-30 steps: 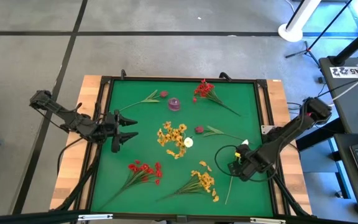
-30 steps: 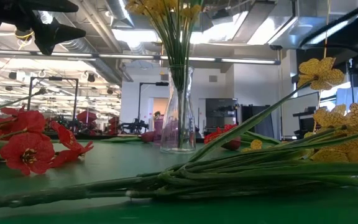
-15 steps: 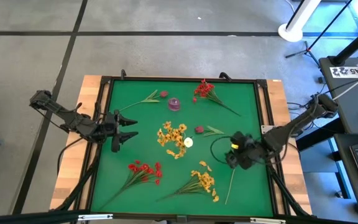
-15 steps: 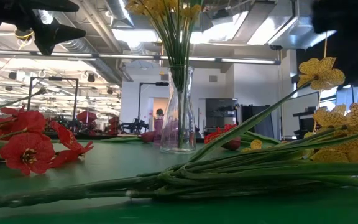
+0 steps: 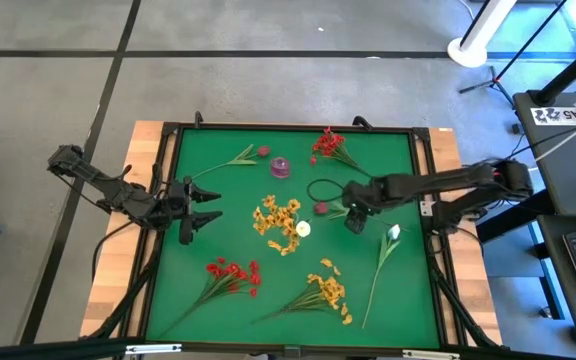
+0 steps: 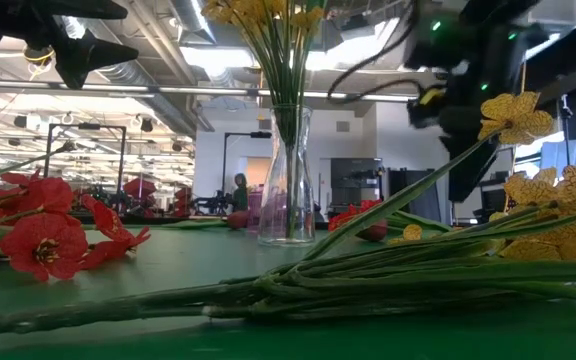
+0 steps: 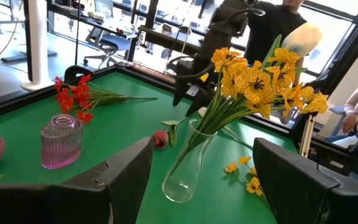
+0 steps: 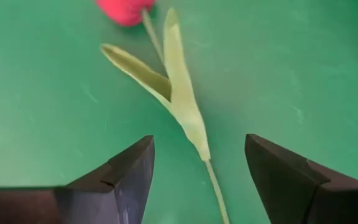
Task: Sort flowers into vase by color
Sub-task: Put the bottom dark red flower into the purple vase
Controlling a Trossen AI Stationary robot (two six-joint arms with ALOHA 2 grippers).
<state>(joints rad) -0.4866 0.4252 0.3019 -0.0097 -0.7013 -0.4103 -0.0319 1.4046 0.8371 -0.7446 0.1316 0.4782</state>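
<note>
Right tool: fingers spread apart, empty, poised directly over the leafy stem of the maroon bud lying flat on the green tabletop, right of centre. Stem and leaves framed between the two fingers, no contact visible.

Left tool: parked at the left edge of the tabletop, fingers spread apart, empty, pointed toward the centre.

Glass vase: upright at the centre, filled with yellow flowers; white bud among them.

Small pink jar: behind the vase, beside another maroon bud with leaves.

Red bunch: at the far edge. Second red bunch: near left, flat. Loose yellow bunch: near centre-right, flat. White tulip: flat near the right edge, stem running toward the near side.
</note>
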